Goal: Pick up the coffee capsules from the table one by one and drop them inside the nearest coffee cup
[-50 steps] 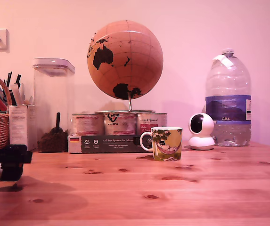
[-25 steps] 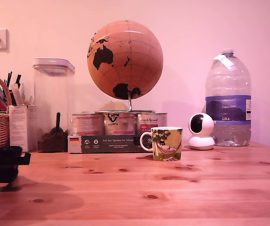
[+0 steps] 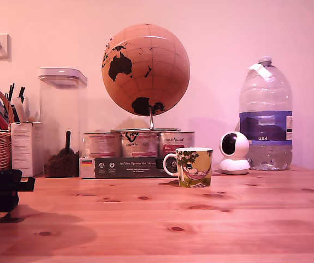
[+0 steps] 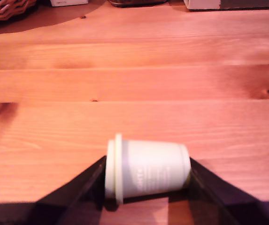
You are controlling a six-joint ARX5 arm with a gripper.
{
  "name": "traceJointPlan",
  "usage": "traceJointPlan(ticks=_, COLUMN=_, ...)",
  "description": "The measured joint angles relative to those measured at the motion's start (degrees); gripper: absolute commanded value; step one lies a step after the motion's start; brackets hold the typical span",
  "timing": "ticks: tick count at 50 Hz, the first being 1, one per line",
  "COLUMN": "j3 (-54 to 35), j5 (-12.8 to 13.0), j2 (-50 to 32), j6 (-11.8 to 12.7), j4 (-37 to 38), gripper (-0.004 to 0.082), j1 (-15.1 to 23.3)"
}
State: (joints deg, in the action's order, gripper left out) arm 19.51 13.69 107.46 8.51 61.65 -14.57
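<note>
Gripper, low at the table's left edge in the exterior view, has kept its height; its fingers now grasp the capsule sideways. Cup stands well apart, mid-table: carrying comes next.

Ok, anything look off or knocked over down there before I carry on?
Only the coffee capsule stands out: in the wrist view it lies on its side between the gripper fingers rather than upright. The mug stands upright with no spill seen on the table, and the globe, cans and bottle look undisturbed.
</note>
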Motion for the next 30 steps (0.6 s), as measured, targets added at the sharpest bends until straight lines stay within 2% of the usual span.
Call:
traceJointPlan(ticks=3, j3=0.0, j5=-1.9, j2=-0.3, j6=-0.6, j4=-0.4, gripper=0.0102, j1=0.1)
traceJointPlan(ticks=4, j3=0.0, j5=-3.7, j2=-0.5, j6=-0.6, j4=-0.7, gripper=0.0096, j1=0.2)
traceJointPlan(ticks=6, j3=0.0, j5=-5.1, j2=-1.5, j6=-1.2, j4=-1.9, gripper=0.0089, j1=0.3)
traceJointPlan(ticks=7, j3=0.0, j5=-7.2, j2=-2.0, j6=-1.3, j4=-2.8, gripper=0.0089, j1=0.3)
traceJointPlan(ticks=9, j3=0.0, j5=-8.6, j2=-3.5, j6=-1.3, j4=-4.2, gripper=0.0089, j1=0.3)
traceJointPlan(ticks=10, j3=0.0, j5=-10.7, j2=-4.2, j6=-1.5, j4=-5.1, gripper=0.0089, j1=0.3)
traceJointPlan(ticks=12, j3=0.0, j5=-12.0, j2=-6.1, j6=-1.6, j4=-6.7, gripper=0.009, j1=0.3)
traceJointPlan(ticks=13, j3=0.0, j5=-13.8, j2=-7.1, j6=-1.9, j4=-7.6, gripper=0.0089, j1=0.3)
traceJointPlan(ticks=30, j3=0.0, j5=-24.8, j2=-24.6, j6=-2.7, j4=-21.1, gripper=0.009, j1=0.1)
